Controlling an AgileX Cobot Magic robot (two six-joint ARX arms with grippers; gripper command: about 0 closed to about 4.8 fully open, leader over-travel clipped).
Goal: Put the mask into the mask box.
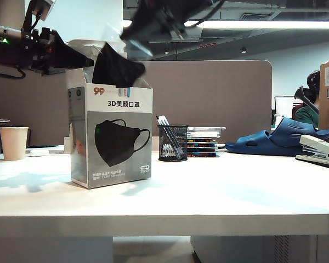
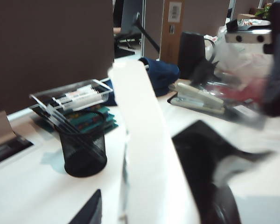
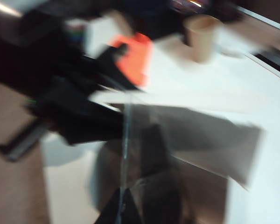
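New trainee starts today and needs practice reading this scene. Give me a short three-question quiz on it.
1. True or false: the mask lies flat on the table.
2. What stands just right of the mask box in the exterior view: (a) paper cup, (b) mesh pen cup, (c) stapler?
3. Which end effector holds the box's flap open?

Key: 1 false, it pokes out of the box top. 2 b. 3 the left end effector; the right end effector is above the mask.
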